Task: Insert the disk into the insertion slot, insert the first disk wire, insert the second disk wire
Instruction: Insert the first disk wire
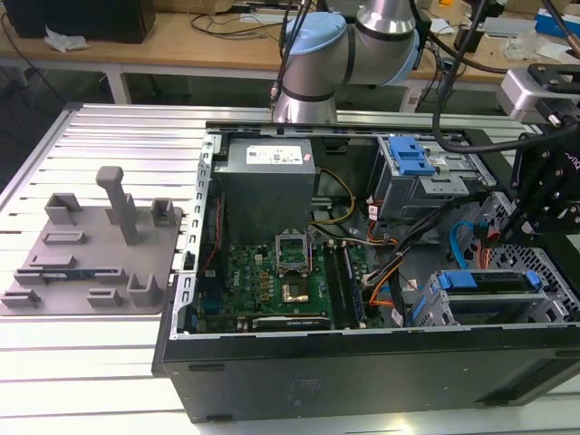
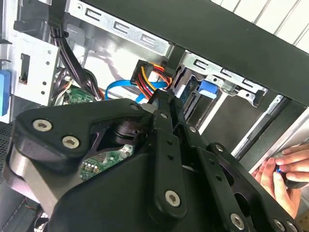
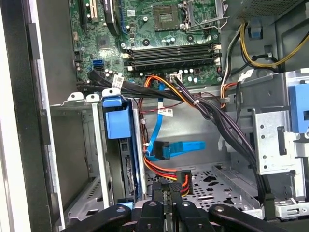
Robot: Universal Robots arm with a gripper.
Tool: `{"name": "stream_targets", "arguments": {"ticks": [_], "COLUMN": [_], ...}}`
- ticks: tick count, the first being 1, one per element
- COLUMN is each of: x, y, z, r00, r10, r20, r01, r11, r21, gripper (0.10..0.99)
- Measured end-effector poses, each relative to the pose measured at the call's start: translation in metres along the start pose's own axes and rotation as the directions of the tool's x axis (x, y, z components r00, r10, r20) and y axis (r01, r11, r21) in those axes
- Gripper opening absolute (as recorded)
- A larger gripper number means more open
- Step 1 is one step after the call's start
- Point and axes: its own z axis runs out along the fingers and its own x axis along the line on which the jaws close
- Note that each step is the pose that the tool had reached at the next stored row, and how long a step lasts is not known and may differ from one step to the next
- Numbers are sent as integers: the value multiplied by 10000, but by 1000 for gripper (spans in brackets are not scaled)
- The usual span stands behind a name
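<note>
Clamps the gripper (image 3: 168,186) on the orange-wired power connector (image 3: 184,180) inside the open computer case (image 1: 272,372), beside the blue-framed disk (image 3: 117,123) seated in the insertion slot (image 3: 99,145), blue data cable (image 3: 186,146) near.

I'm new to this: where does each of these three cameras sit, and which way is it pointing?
Exterior view: off the arm, looking down into the open black computer case on the slotted metal table; the grey-and-blue robot arm shows beyond it.
First wrist view: on the wrist, looking past the black claw at the green motherboard.
Second wrist view: on the wrist, looking along the claw into the case; a person's hand shows too.
Shared: both wrist views show the flat blue cable and the orange-red-yellow wire bundle.
</note>
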Motion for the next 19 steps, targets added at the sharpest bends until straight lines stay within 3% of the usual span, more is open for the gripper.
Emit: {"name": "stream_targets", "arguments": {"ticks": [5, 14, 19], "x": [23, 149, 160], "y": [-2, -15, -15], "z": [0, 3, 7], "r00": [9998, 9986, 9986], "r10": [-176, -527, -527], "r20": [-32, -28, -28], "r01": [176, 527, 527], "r11": [9998, 9986, 9986], "r21": [-88, -98, -99], "gripper": [169, 169, 169]}}
